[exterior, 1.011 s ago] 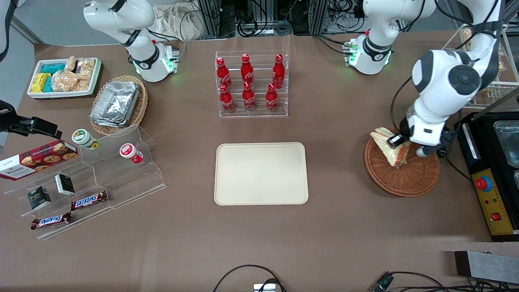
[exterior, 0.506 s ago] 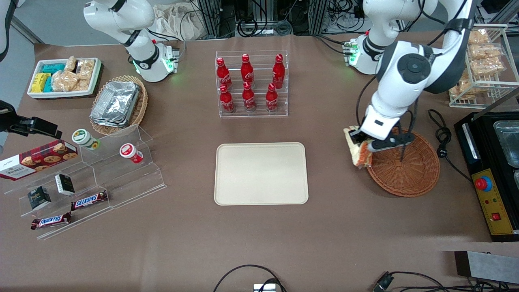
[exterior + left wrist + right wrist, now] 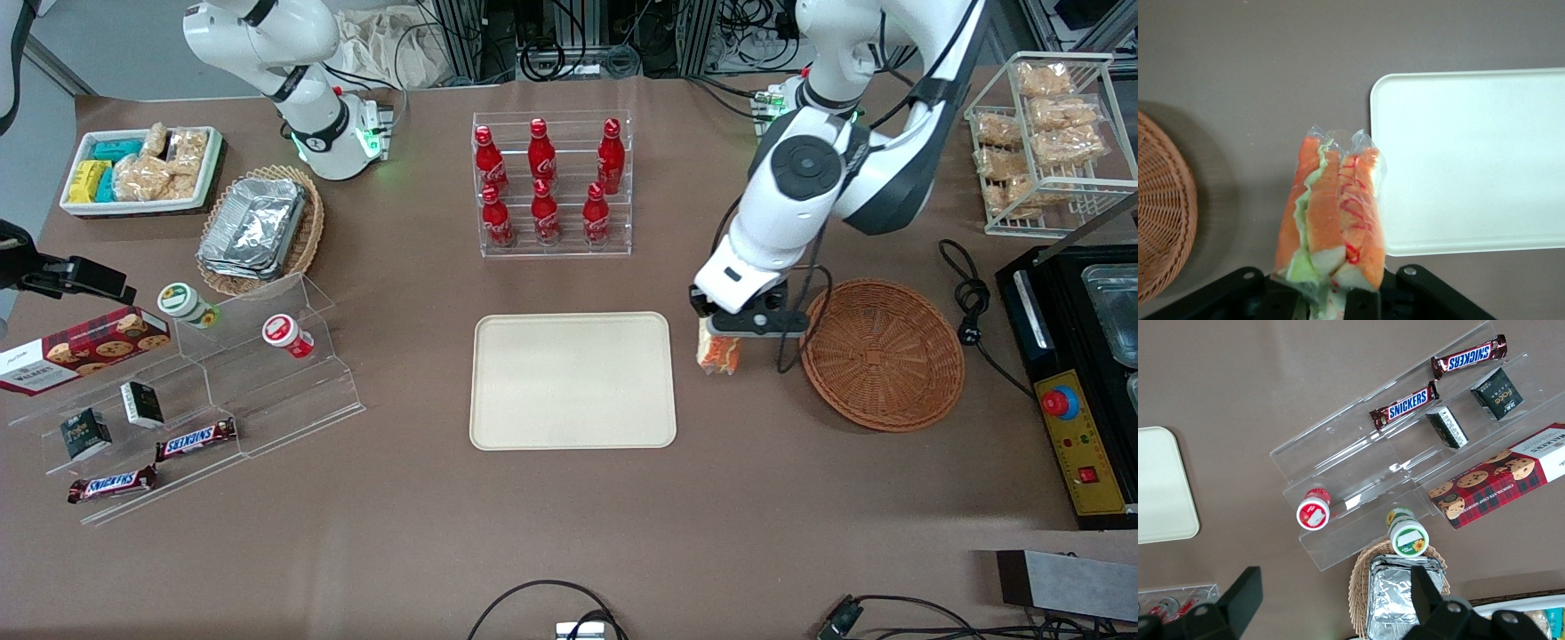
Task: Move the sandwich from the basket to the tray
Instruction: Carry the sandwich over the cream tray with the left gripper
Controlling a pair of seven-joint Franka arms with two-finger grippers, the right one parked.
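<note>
Carrying the sandwich (image 3: pixel 718 352), the tool (image 3: pixel 722 331) hangs over bare counter (image 3: pixel 569 533) between basket (image 3: pixel 882 354) and tray (image 3: pixel 573 380), just beside the tray's rim in the front view; the basket sits emptied. Wrist view: tool (image 3: pixel 1328 297) clenched on the wrapped sandwich (image 3: pixel 1331 217), filling edge outward, tray (image 3: pixel 1471 160) close alongside, basket (image 3: pixel 1165 207) apart. Lift-out looks done; crossing the rim, lowering and releasing remain.
</note>
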